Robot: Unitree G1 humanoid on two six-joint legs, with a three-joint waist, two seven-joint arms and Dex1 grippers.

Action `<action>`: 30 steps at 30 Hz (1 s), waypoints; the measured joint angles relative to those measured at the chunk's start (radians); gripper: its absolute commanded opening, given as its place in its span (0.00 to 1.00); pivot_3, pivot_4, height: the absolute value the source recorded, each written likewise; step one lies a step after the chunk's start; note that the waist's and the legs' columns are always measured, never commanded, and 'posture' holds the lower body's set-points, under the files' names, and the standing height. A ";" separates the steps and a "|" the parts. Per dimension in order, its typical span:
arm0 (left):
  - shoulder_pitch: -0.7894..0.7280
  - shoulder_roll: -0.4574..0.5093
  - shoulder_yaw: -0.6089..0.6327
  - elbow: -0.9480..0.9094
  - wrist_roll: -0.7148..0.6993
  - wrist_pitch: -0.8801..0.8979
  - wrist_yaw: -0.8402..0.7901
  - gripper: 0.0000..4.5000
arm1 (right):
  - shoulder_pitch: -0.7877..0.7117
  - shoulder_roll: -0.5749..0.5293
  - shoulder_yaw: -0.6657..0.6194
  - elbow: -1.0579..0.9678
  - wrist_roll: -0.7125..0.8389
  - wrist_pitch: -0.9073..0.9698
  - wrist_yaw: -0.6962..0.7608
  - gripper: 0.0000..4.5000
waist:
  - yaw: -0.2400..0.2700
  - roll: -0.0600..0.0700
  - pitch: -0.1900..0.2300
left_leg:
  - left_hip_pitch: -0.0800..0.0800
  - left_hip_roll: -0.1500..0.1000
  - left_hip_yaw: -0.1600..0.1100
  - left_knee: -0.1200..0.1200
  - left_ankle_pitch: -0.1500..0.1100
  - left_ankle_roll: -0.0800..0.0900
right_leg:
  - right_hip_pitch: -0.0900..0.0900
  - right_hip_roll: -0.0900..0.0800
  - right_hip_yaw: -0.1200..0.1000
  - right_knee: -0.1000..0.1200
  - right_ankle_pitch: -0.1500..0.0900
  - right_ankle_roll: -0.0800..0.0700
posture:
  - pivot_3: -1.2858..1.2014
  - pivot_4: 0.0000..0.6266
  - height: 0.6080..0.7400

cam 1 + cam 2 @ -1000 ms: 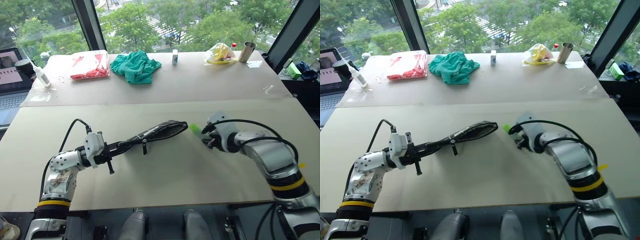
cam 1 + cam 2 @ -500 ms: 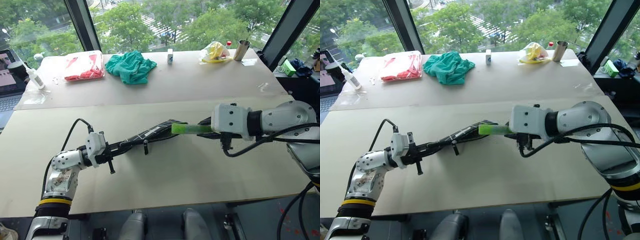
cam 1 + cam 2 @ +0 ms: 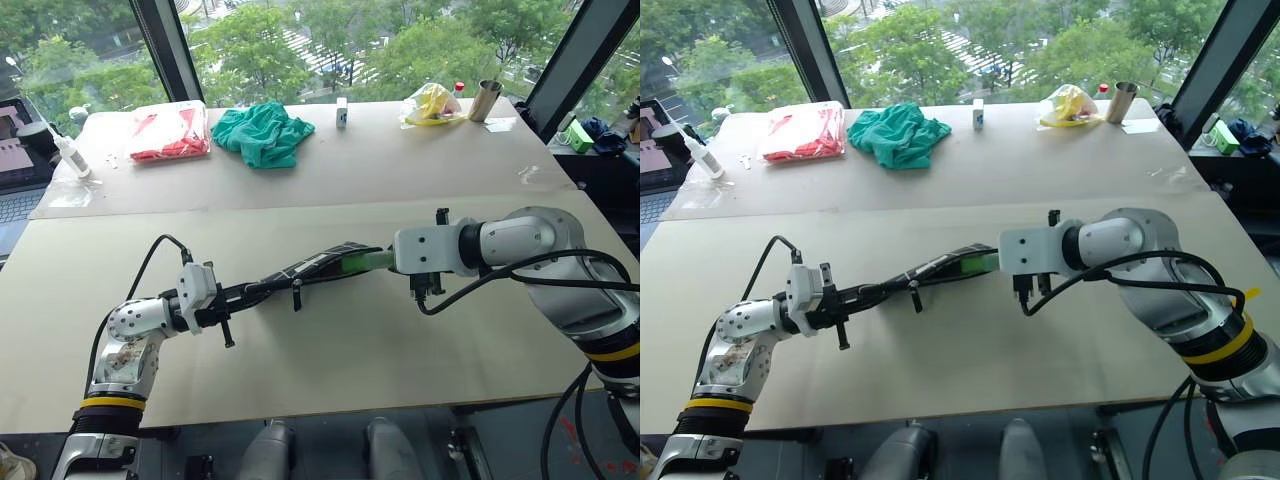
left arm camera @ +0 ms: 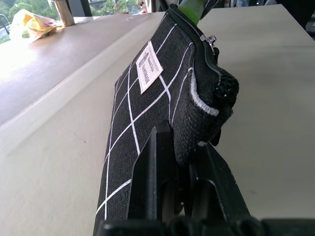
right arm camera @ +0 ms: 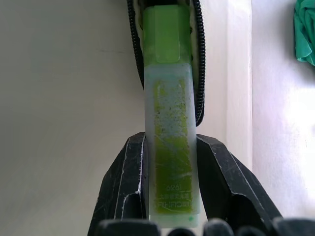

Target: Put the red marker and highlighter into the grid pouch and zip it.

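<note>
Left gripper (image 3: 232, 300): it sits near the front of the table (image 3: 330, 390), low and to the left. Its two black fingers (image 4: 155, 182) are pinched tight on one end of the grid pouch (image 3: 305, 270). It has stayed in the same spot as a moment ago.
Grid pouch: it is black with white lines and a small white label (image 4: 147, 73). It hangs in the air between the two grippers, held up off the table. Its open zipper mouth faces the right gripper (image 3: 378, 261). It has not moved.
What changed: a second ago the right gripper was just to the right, close to the pouch, with the highlighter (image 5: 170, 128) already turned toward it. Now it has come over to the left and rolled round, so the pen points into the pouch mouth.
Right gripper: its fingers (image 5: 125, 182) are part way closed, squeezing the highlighter on both sides.
Highlighter: its back end sits between the right fingers. Its bright green cap (image 5: 167, 34) is poking in between the zipper teeth.
Far side of the table: a clear bag of red items (image 3: 172, 132), a teal cloth (image 3: 262, 135), a yellow bag (image 3: 432, 104) and a metal cup (image 3: 486, 100). All are well apart from the grippers.
</note>
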 measured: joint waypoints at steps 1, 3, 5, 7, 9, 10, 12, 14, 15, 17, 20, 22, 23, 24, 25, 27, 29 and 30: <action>0.000 0.000 -0.001 0.000 0.000 0.000 0.000 0.00 | -0.004 0.009 0.009 0.007 -0.010 -0.005 0.003 0.22 | -0.001 0.000 0.000 | 0.000 0.000 0.000 0.000 0.000 0.000 | 0.000 0.000 0.000 0.000 0.000 0.000 | 0.52 0.24 1.00; 0.000 -0.003 -0.005 0.006 0.002 -0.001 -0.001 0.00 | -0.014 0.037 0.037 0.018 -0.041 -0.010 0.012 0.22 | -0.002 0.000 0.000 | 0.000 0.000 0.000 0.000 0.000 0.000 | 0.000 0.000 0.000 0.000 0.000 0.000 | 0.52 0.24 1.00; 0.000 -0.007 -0.008 0.016 0.003 -0.001 -0.003 0.00 | -0.029 0.072 0.064 0.030 -0.076 -0.015 0.016 0.22 | -0.003 0.000 0.000 | 0.000 0.000 0.000 0.000 0.000 0.000 | 0.000 0.000 0.000 0.001 0.000 0.000 | 0.52 0.24 1.00; 0.000 -0.010 -0.011 0.021 0.005 -0.003 -0.005 0.00 | -0.044 0.113 0.090 0.044 -0.104 -0.023 0.018 0.22 | -0.004 0.000 0.000 | 0.000 0.000 0.000 0.000 0.002 -0.003 | -0.001 0.000 0.000 0.001 0.000 0.000 | 0.52 0.24 1.00; -0.008 -0.012 -0.015 0.035 0.008 -0.007 -0.007 0.00 | -0.066 0.169 0.123 0.062 -0.130 -0.026 0.017 0.22 | -0.006 0.000 0.000 | 0.000 0.000 0.000 0.000 0.002 -0.004 | -0.001 0.000 0.000 0.001 0.000 0.000 | 0.52 0.24 1.00; -0.011 -0.012 -0.016 0.041 0.010 -0.009 -0.007 0.00 | -0.071 0.194 0.134 0.070 -0.138 -0.030 0.017 0.22 | -0.006 0.000 0.000 | 0.000 0.000 -0.001 0.000 0.002 -0.004 | -0.001 0.000 0.000 0.002 0.000 0.000 | 0.52 0.24 1.00; -0.019 -0.013 -0.019 0.050 0.017 -0.011 -0.007 0.00 | -0.076 0.236 0.147 0.092 -0.153 -0.046 0.015 0.22 | -0.005 0.000 0.000 | 0.000 0.000 -0.001 0.000 0.003 -0.005 | -0.001 0.000 0.000 0.001 0.000 0.000 | 0.52 0.24 1.00; -0.020 -0.013 -0.019 0.053 0.017 -0.011 -0.007 0.00 | -0.076 0.257 0.152 0.110 -0.155 -0.069 0.016 0.22 | -0.002 0.000 0.000 | 0.000 -0.001 -0.001 0.000 0.003 -0.005 | 0.000 0.000 0.000 0.001 0.000 0.000 | 0.52 0.24 1.00; -0.020 -0.013 -0.019 0.054 0.017 -0.011 -0.008 0.00 | -0.075 0.258 0.154 0.116 -0.157 -0.085 0.016 0.22 | -0.001 0.000 0.000 | -0.001 -0.001 -0.001 0.001 0.003 -0.005 | 0.000 0.000 0.000 0.001 0.000 0.000 | 0.52 0.24 1.00; -0.020 -0.013 -0.022 0.053 0.018 -0.011 -0.008 0.00 | -0.065 0.257 0.153 0.127 -0.161 -0.126 0.016 0.44 | 0.000 0.000 0.000 | 0.000 -0.001 -0.001 0.001 0.003 -0.005 | 0.000 0.000 0.000 0.001 0.000 0.000 | 0.52 0.24 1.00; -0.020 -0.014 -0.025 0.046 0.018 -0.011 -0.007 0.00 | -0.029 0.264 0.153 0.146 -0.150 -0.182 0.022 0.67 | -0.003 0.000 0.000 | 0.000 -0.001 -0.001 0.000 0.003 -0.005 | -0.001 0.000 0.000 0.002 0.000 0.000 | 0.52 0.24 1.00; -0.019 -0.015 -0.027 0.036 0.018 -0.011 -0.005 0.00 | -0.017 0.281 0.150 0.158 -0.127 -0.200 0.030 0.82 | -0.006 0.000 0.000 | 0.000 -0.001 -0.001 0.000 0.003 -0.005 | -0.001 0.000 0.000 0.002 0.000 0.000 | 0.52 0.24 1.00; -0.019 -0.015 -0.027 0.032 0.017 -0.010 -0.003 0.00 | -0.017 0.289 0.143 0.163 -0.116 -0.201 0.031 0.89 | -0.006 0.000 0.000 | 0.000 0.000 -0.001 0.000 0.003 -0.005 | -0.001 0.000 0.000 0.002 0.000 0.000 | 0.52 0.24 1.00; -0.019 -0.014 -0.027 0.029 0.017 -0.010 -0.002 0.00 | -0.017 0.295 0.135 0.164 -0.110 -0.201 0.032 0.98 | -0.006 0.000 0.000 | 0.000 0.000 -0.001 0.000 0.003 -0.005 | -0.001 0.000 0.000 0.002 0.000 0.000 | 0.52 0.24 1.00; -0.019 -0.015 -0.027 0.028 0.017 -0.008 -0.001 0.00 | -0.017 0.299 0.128 0.165 -0.109 -0.202 0.033 0.98 | -0.006 0.000 0.000 | 0.000 0.000 -0.001 0.000 0.003 -0.005 | -0.001 0.000 0.000 0.002 0.000 0.000 | 0.52 0.24 1.00; -0.019 -0.014 -0.027 0.019 0.017 0.000 0.003 0.00 | -0.019 0.311 0.110 0.172 -0.094 -0.202 0.032 0.98 | -0.006 0.000 0.000 | 0.000 0.000 -0.001 0.000 0.003 -0.005 | 0.000 0.000 0.000 0.002 0.000 0.000 | 0.52 0.24 1.00; -0.019 -0.014 -0.027 0.016 0.017 0.008 0.006 0.00 | -0.019 0.314 0.102 0.185 -0.086 -0.204 0.033 0.98 | -0.005 0.000 0.000 | 0.000 -0.001 -0.001 0.000 0.003 -0.005 | 0.000 0.000 0.000 0.002 0.000 0.000 | 0.52 0.24 1.00; -0.019 -0.014 -0.027 0.014 0.016 0.009 0.007 0.00 | -0.020 0.312 0.098 0.187 -0.082 -0.206 0.034 0.98 | -0.004 0.000 0.000 | 0.000 -0.001 -0.001 0.000 0.003 -0.005 | 0.000 0.000 0.000 0.002 0.000 0.000 | 0.52 0.24 1.00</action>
